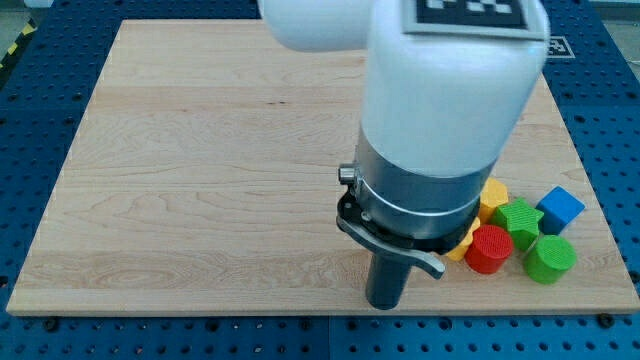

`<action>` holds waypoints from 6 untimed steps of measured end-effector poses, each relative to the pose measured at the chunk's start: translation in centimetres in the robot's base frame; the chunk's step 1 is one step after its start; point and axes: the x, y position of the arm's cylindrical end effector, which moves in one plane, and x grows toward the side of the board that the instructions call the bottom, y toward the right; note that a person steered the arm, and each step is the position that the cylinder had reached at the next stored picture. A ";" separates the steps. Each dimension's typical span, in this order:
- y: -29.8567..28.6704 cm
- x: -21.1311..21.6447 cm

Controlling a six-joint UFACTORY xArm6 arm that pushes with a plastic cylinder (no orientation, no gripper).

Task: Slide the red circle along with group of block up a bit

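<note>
The red circle point(488, 249) lies near the board's lower right corner, in a tight group of blocks. A green star point(520, 219) touches it above right, a green round block point(550, 258) lies to its right, and a blue cube point(562, 208) sits further up right. A yellow block point(493, 196) shows above the red circle, and another yellow piece point(462, 245) peeks out at its left, partly hidden by the arm. My tip point(385, 303) rests on the board to the left of the group, about a block's width from the yellow piece.
The wooden board point(200, 180) lies on a blue perforated table point(610, 120). The arm's white and grey body point(440, 120) covers the board's upper right middle. The board's bottom edge runs just below my tip.
</note>
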 end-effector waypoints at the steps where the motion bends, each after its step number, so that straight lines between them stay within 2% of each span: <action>1: 5.1 0.0; 2: 10.5 0.0; 4: 9.5 -1.3; 6: 9.0 -7.6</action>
